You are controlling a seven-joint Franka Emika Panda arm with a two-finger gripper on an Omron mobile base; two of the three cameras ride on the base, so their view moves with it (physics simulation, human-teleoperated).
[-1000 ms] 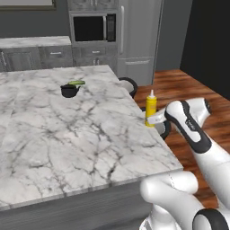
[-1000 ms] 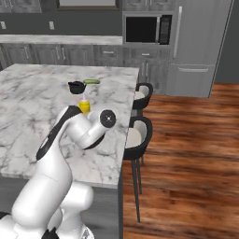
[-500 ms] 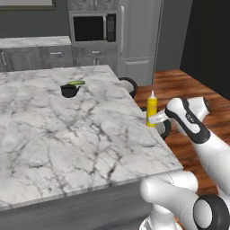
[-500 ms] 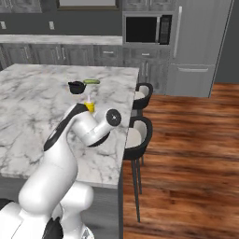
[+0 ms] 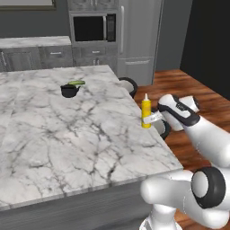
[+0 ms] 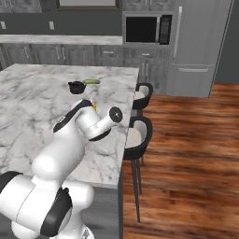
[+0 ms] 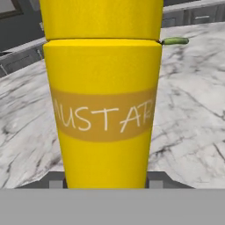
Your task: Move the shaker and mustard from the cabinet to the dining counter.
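The mustard [image 5: 146,112] stands upright, long axis vertical, nozzle up, at the right edge of the dining counter's surface [image 5: 67,134]. In the hand view the mustard [image 7: 103,94] sits dead centre, directly ahead of the claw [image 7: 105,181], label square to the camera. The claw [image 5: 153,117] reaches in from the bottle's 3 o'clock in the left base view and is pinching the bottle's lower body, one finger on either side. Whether the base touches the marble or hangs just above it cannot be determined. Judgement: the coming move turns on that vertical gap; release follows once the base is down. A black bowl [image 5: 68,91] with a green piece [image 5: 77,83] lies well apart at the bottle's 10 o'clock.
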